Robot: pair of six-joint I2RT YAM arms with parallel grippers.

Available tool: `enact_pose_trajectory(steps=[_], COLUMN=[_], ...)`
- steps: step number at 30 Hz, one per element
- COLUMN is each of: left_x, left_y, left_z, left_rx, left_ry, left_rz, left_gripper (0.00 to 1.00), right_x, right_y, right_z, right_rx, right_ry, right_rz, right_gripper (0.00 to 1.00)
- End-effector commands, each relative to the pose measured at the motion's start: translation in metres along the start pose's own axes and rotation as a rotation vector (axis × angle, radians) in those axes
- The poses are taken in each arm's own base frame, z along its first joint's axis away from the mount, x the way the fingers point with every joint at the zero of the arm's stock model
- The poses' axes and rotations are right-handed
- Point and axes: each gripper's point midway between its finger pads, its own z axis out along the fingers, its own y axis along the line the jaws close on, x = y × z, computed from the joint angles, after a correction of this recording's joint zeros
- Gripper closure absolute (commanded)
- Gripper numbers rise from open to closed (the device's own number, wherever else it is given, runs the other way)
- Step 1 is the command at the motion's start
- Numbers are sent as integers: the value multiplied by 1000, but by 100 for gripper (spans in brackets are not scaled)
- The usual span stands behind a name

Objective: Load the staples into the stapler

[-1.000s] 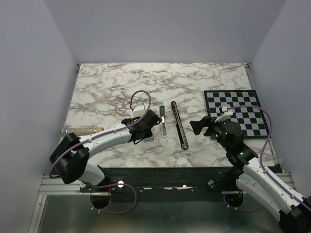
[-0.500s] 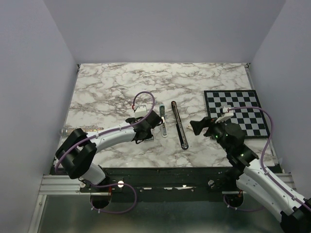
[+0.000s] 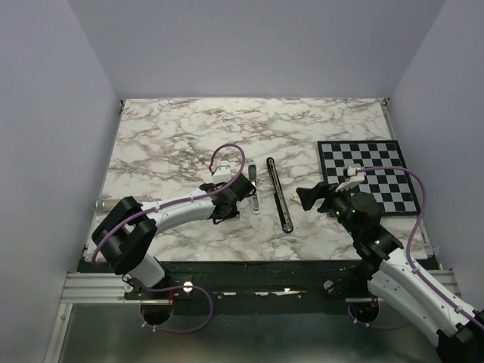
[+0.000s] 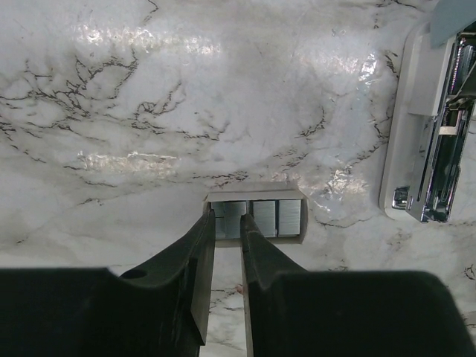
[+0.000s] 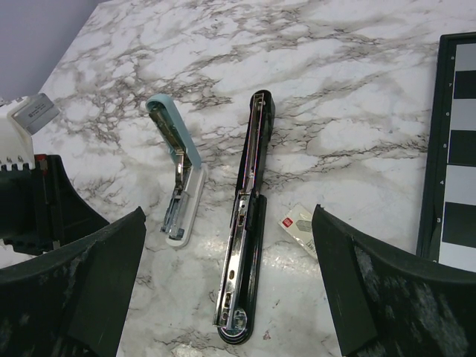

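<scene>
On the marble table [image 3: 166,144], the black stapler [image 3: 279,195] lies opened flat. Right of it, your right gripper [image 3: 305,198] gapes wide, empty. Left of it, your left gripper [image 4: 227,223] stands narrow astride the staples [image 4: 264,218]; grip impossible to tell.

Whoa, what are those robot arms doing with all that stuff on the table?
They're getting ready to refill a stapler. The left gripper is down at a little tray of staples, its fingers close together on either side of one strip. I can't tell whether it has a grip. The black stapler lies opened out flat on the marble table. The right gripper hovers beside it, wide open and empty. A smaller blue stapler lies open nearby.
</scene>
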Motion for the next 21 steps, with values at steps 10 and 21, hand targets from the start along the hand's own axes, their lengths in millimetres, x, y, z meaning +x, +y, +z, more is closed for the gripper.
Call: enact_pose_trajectory(steps=[10, 21], left_x=[2, 3], left_y=[-12, -14], left_z=[0, 2], left_rx=[29, 36], left_ry=[21, 28], left_rz=[11, 8], left_gripper=[74, 73], right_x=[0, 0], right_y=[-3, -2], right_z=[-1, -1], right_rx=[17, 10], right_ry=[-16, -17], right_rz=[-10, -13], right_gripper=[0, 0])
